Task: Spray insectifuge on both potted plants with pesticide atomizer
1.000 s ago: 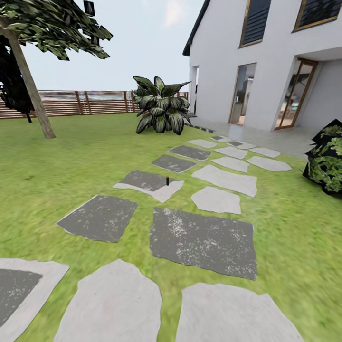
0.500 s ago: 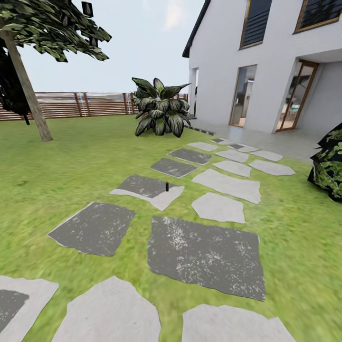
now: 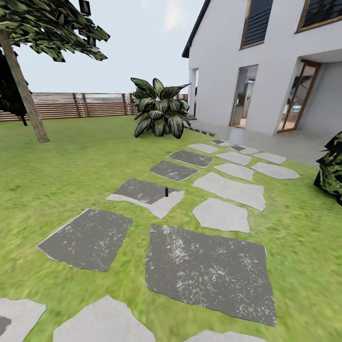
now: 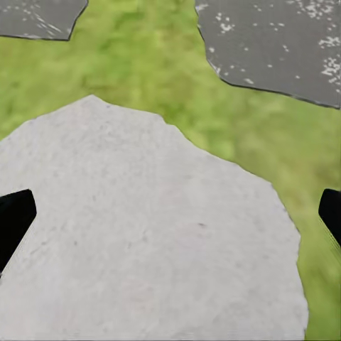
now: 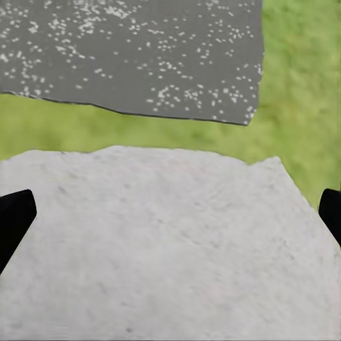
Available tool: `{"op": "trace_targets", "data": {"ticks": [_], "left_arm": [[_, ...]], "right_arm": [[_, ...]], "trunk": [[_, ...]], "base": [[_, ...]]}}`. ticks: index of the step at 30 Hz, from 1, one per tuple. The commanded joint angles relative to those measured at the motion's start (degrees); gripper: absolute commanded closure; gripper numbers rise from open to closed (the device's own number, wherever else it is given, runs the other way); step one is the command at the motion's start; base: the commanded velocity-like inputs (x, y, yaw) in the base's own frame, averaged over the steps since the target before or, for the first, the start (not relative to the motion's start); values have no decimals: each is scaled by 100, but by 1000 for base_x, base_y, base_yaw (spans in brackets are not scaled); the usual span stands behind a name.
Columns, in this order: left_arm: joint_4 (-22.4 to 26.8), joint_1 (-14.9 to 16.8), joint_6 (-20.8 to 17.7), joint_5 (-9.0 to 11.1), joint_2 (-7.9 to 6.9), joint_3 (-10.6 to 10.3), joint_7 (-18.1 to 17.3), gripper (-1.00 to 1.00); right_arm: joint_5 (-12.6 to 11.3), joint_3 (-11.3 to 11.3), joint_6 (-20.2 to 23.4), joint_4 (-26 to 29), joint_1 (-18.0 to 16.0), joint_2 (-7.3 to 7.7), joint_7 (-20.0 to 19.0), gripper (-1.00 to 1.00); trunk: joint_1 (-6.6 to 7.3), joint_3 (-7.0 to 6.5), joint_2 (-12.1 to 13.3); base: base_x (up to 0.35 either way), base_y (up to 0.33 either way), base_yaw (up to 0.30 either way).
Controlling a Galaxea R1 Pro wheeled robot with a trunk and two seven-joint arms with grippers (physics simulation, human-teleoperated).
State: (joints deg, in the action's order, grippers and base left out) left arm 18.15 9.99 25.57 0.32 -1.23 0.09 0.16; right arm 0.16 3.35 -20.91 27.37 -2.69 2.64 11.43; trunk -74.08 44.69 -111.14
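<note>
Starting at your left, a tree [image 3: 21, 80] with a leaning brown trunk stands on the lawn [image 3: 71, 161], and behind it the brown slatted fence [image 3: 71, 104] runs along the far edge of the garden. In front of the fence, toward the middle, sits a big bush of broad dark striped leaves [image 3: 159, 111].

Ahead of you the grey paving stones [image 3: 209, 268] run in two rows across the grass toward the house. The pesticide atomizer [image 3: 166, 191] stands upright on the third stone back in the left row, a stone that is dark on its far side and pale on its near side [image 3: 145, 195]; the bottle is near that stone's right edge, just where dark meets pale. It is a small slim dark thing with a red tip, well apart from you.

To the right of the path the white house [image 3: 266, 61] rises with wood-framed glass doors [image 3: 297, 95] and a paved terrace at its foot. At your far right edge a dark leafy shrub [image 3: 332, 171] pokes in over the grass.

Your left hand [image 4: 170, 213] hangs over a pale stone [image 4: 142, 241] with grass and dark slabs beyond it. Its two black fingertips [image 4: 14, 217] sit at opposite edges of the wrist view, spread wide, nothing between them. Your right hand [image 5: 170, 213] is likewise released, its fingertips [image 5: 14, 213] far apart, over another pale stone [image 5: 156, 249] with a speckled dark slab [image 5: 135, 57] beyond a strip of grass.
</note>
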Motion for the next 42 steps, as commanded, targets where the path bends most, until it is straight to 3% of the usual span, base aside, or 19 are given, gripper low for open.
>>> {"op": "trace_targets", "data": {"ticks": [1, 42], "left_arm": [[-4, 3, 18, 3, 0, 0, 2, -100], [-4, 3, 27, 3, 0, 0, 2, -100]], "right_arm": [[2, 3, -18, -4, -3, -1, 8, -100], [2, -1, -18, 5, -3, -10, 8, -100]], "trunk": [[-3, 5, -2], [-3, 5, -2]], "base": [[339, 0, 0], [339, 0, 0]]}}
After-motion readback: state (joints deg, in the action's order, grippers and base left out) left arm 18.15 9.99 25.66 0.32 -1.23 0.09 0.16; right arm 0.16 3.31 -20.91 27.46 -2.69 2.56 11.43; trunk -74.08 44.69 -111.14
